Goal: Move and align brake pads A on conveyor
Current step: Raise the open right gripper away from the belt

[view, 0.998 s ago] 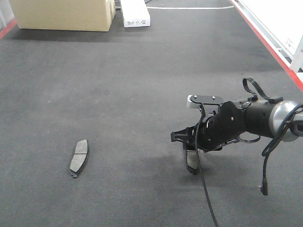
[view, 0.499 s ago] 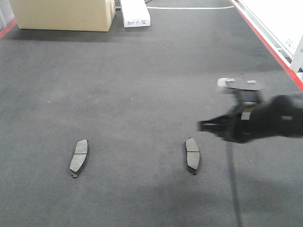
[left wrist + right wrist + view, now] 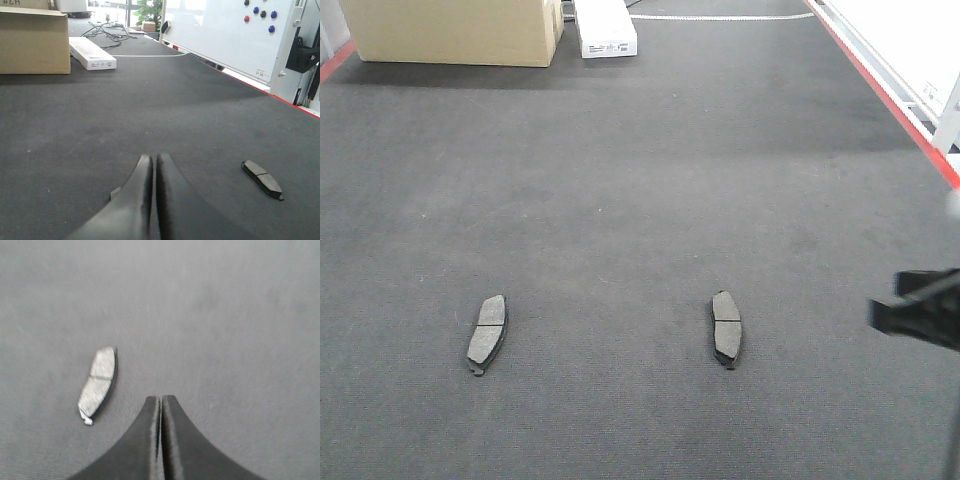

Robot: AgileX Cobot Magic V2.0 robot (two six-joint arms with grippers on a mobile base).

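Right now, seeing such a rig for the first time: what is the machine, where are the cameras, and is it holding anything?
It is a robot with two arms. One picture looks down from its front at a grey belt, the conveyor, where a left brake pad and a right brake pad lie flat and apart. The dark blur at the right edge is part of its right arm. The other two come from cameras on the wrists; the black wedge at the bottom of each is a gripper. The left gripper and the right gripper are both shut and hold nothing. Each wrist view also shows one pad.
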